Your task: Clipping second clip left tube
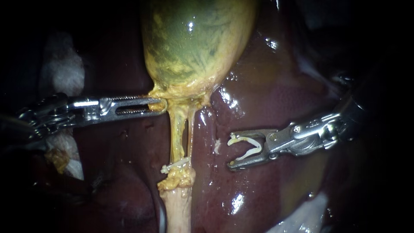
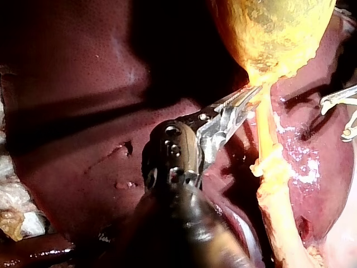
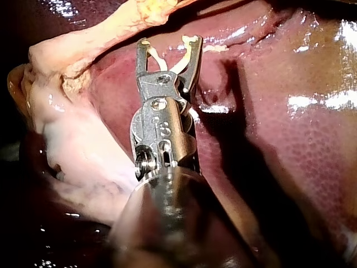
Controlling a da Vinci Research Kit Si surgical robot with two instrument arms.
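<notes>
The yellow-green gallbladder point(image 1: 194, 39) hangs over the liver point(image 1: 267, 86). From its neck run two tubes, a thicker left tube point(image 1: 176, 133) and a thin right tube point(image 1: 190, 133). A white clip point(image 1: 174, 166) lies across them low down. My left instrument point(image 1: 157, 105) is shut on the gallbladder's neck, as the left wrist view also shows at the jaws point(image 2: 248, 97). My right instrument point(image 1: 231, 151) stands to the right of the tubes, apart from them, its jaws wide and holding an open white clip point(image 1: 250, 147). The right wrist view shows this instrument point(image 3: 169, 47) short of the pale tube point(image 3: 95, 39).
White gauze point(image 1: 62, 69) lies behind the left instrument's shaft, and more pale material point(image 1: 302, 215) lies at the lower right. Wet liver surface point(image 1: 215, 146) separates the right instrument from the tubes. A pale stump point(image 1: 177, 207) continues below the placed clip.
</notes>
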